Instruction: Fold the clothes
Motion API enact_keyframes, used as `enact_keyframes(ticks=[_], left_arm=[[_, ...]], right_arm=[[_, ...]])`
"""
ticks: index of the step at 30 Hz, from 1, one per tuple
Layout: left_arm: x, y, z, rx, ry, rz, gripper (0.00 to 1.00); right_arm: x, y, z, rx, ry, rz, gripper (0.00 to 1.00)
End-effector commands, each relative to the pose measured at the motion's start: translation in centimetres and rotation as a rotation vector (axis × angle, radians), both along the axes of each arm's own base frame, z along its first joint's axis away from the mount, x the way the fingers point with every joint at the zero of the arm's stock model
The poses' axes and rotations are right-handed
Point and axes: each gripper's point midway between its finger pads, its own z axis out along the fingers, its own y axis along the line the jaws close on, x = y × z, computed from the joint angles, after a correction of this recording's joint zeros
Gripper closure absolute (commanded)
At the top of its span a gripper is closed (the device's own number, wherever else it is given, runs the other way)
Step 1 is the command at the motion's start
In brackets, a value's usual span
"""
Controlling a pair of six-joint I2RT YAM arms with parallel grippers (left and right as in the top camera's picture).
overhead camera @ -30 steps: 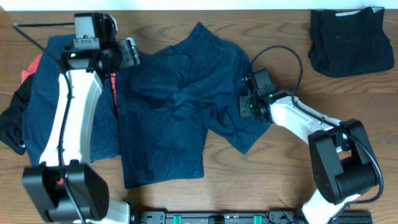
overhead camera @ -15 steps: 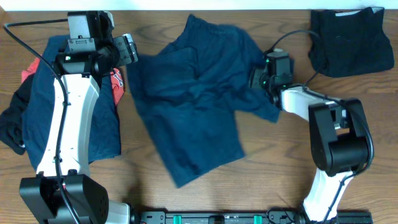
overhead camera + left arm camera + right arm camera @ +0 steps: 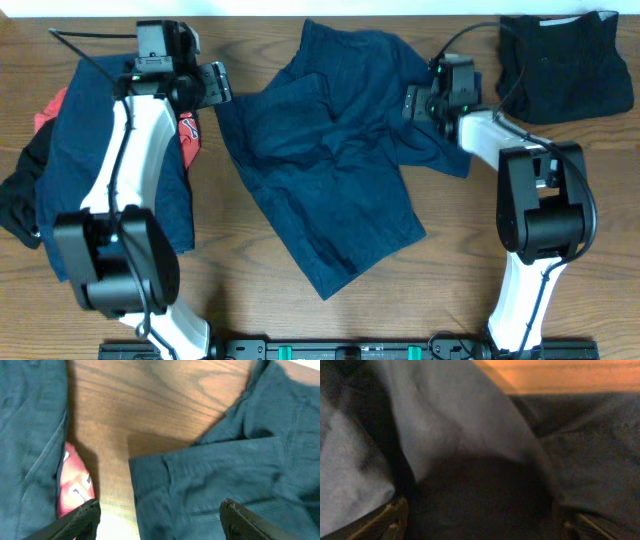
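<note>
A brown wood-grain table point(image 3: 450, 260) fills the view, with a pale strip point(image 3: 300, 8) along its far edge.

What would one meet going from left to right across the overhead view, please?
In order: black garment at the left edge, navy garment under the left arm, left gripper, spread navy shorts, right gripper, black garment at top right.

Overhead: bright, even, sharp throughout; soft, short shadows edging the navy shorts point(image 3: 330, 190) on the wooden table point(image 3: 460, 260). Left wrist: well lit, slightly soft; dark shadow bands on the wood beside the cloth; fingertips point(image 3: 80, 517) of the left gripper point(image 3: 157, 520) blurred at the bottom edge. Right wrist: dim, grainy, orange-tinted; the shorts smeared, deep shadow at centre.
</note>
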Motion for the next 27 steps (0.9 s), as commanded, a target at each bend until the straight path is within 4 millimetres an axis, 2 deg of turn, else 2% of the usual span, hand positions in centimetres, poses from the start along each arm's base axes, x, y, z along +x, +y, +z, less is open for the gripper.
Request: enact_keyframes(ticks=[1,5,8,13,16,19,22,27], left_arm=[[1.4,0.2,-1.3,0.031,-0.009,-0.035,0.22],[2.2,0.3,-4.0,0.056,0.013,-0.073,0.22],[2.3,0.3,-6.7,0.073,0.054,-0.105,0.23],[2.2,0.4,-9.4,0.080,0.100,-0.122,0.25],[2.0,0.4,-10.3,0.077,0.120,-0.123,0.39],[1.6,0.4,-10.6,0.075,0.140,-0.124,0.70],[0.9,0.3,-10.9,0.071,0.171,-0.125,0.94],[-1.2,0.3,-10.8,0.047,0.254,-0.098,0.94]], right_arm=[[1.6,1.5,4.3,0.063,-0.014,0.074,0.10],[0.0,3.3,8.7,0.113,0.063,0.131,0.05],[-2.5,4.9,11.8,0.132,0.113,0.174,0.04],[-7.7,7.3,14.3,0.121,0.208,0.235,0.04],[-10.6,8.9,14.9,0.106,0.269,0.275,0.06],[-13.2,10.2,14.9,0.086,0.332,0.306,0.11],[-15.5,10.3,14.1,0.049,0.422,0.259,0.11],[-18.1,9.4,12.8,0.019,0.543,0.185,0.11]])
